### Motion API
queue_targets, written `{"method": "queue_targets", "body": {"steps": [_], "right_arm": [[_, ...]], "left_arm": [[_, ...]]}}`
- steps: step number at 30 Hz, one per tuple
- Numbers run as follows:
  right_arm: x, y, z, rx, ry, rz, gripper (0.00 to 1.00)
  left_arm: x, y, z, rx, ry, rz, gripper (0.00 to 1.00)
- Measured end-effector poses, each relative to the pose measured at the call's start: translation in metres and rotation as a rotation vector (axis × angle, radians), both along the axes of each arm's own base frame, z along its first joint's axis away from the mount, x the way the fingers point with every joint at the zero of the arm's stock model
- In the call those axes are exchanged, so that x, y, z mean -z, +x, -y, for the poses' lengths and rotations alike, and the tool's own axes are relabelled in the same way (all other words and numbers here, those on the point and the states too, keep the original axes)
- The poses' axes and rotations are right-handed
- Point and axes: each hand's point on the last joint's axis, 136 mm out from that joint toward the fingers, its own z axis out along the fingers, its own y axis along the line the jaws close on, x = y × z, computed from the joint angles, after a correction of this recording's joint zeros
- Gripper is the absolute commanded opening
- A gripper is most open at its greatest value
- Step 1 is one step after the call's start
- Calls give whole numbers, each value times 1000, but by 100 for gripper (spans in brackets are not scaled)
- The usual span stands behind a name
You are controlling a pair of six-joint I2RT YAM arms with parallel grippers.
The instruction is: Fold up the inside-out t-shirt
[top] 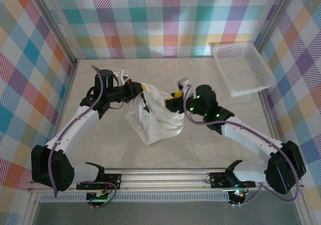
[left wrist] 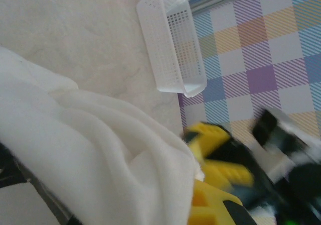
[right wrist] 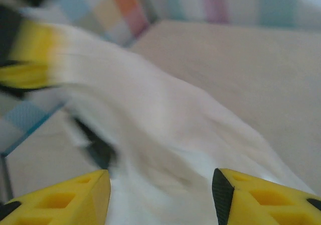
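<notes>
The inside-out t-shirt (top: 150,117) is a bunched white cloth, lifted at its top and trailing down onto the table. My left gripper (top: 142,89) is shut on its upper edge. In the left wrist view the t-shirt (left wrist: 95,154) drapes over my jaws, leaving one yellow finger (left wrist: 205,205) showing. My right gripper (top: 171,103) sits at the cloth's right side, blurred yellow in the left wrist view (left wrist: 220,157). Seen from the right wrist, the right gripper (right wrist: 160,185) is open, with the t-shirt (right wrist: 165,129) just beyond its fingertips and the left gripper (right wrist: 30,54) at upper left.
A white lattice basket (top: 243,91) stands at the back right of the table (top: 100,144), also seen from the left wrist as the basket (left wrist: 173,39). Checked walls enclose the table on three sides. A metal rail with the arm bases runs along the near edge.
</notes>
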Motion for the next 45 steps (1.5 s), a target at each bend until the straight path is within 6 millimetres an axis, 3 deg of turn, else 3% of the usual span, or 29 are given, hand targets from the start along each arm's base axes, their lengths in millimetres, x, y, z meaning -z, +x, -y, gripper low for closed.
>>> {"method": "queue_targets", "body": {"steps": [2,6,7,10,11,13,15,19,21,23,25,29,32,36,38,41,44,45], "right_arm": [[8,-3,-17,-34,-23,24,58],[52,11,-45,-97,-91,-61,59],[63,16,-52,-112,-104,-94,51],[82,24,-66,-142,-113,-164,1],[82,23,-66,-148,-104,-182,0],[72,18,-66,-179,-57,-215,0],[47,10,-63,-233,29,-247,0],[-35,6,-45,-358,284,-266,0],[-63,6,-35,-398,366,-266,0],[-79,9,-26,-417,402,-277,0],[-89,9,-23,-433,405,-299,0],[-104,8,-23,-464,393,-331,0],[-114,14,-27,-467,380,-379,0],[-119,25,-30,-444,352,-440,0],[-117,24,-30,-438,345,-465,0],[-111,23,-29,-428,334,-502,0],[-105,22,-28,-417,326,-534,0],[-104,23,-28,-407,323,-542,0]], "left_arm": [[-1,1,1,-5,-11,-15,0],[-18,6,2,-25,-47,-19,0],[-25,7,2,-29,-59,-15,0],[-46,11,1,-46,-71,19,0],[-52,13,-1,-60,-64,24,0],[-59,18,-9,-100,-14,37,0],[-57,26,-23,-156,75,59,4],[-21,45,-61,-246,261,35,32],[0,51,-76,-260,322,3,44],[17,50,-87,-257,364,-27,55],[22,43,-92,-237,384,-20,63],[1,11,-72,-117,337,91,68],[-14,-26,-43,3,322,203,72],[-1,-67,0,155,381,284,82],[17,-70,13,173,444,273,91],[47,-54,20,150,530,222,99],[76,-34,24,124,577,165,95],[83,-29,26,120,586,148,87]]}}
